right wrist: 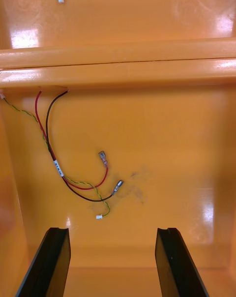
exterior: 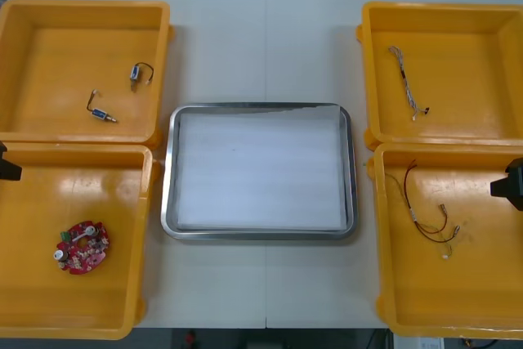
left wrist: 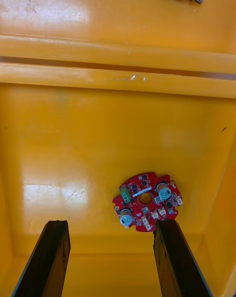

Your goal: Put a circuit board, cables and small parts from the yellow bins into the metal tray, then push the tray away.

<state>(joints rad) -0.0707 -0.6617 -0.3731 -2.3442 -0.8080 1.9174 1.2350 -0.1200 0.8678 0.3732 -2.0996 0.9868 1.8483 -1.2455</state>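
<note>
Metal tray [exterior: 261,169] bare, both jaws gape empty over near yellow bins [exterior: 82,194]; left should next descend onto round red circuit board [left wrist: 146,208].

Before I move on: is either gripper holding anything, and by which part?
Nothing held. Left gripper open near the circuit board; right gripper open near the red and yellow cable.

Table [exterior: 261,46]: four yellow bins [exterior: 49,55], metal tray [exterior: 261,171]

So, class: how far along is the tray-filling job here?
Nothing done yet: the metal tray is bare. In hand: the left gripper hovers open above the circuit board, the right gripper above the red and yellow cable, nothing held. Left: all loading, small metal parts included, then the push.
</note>
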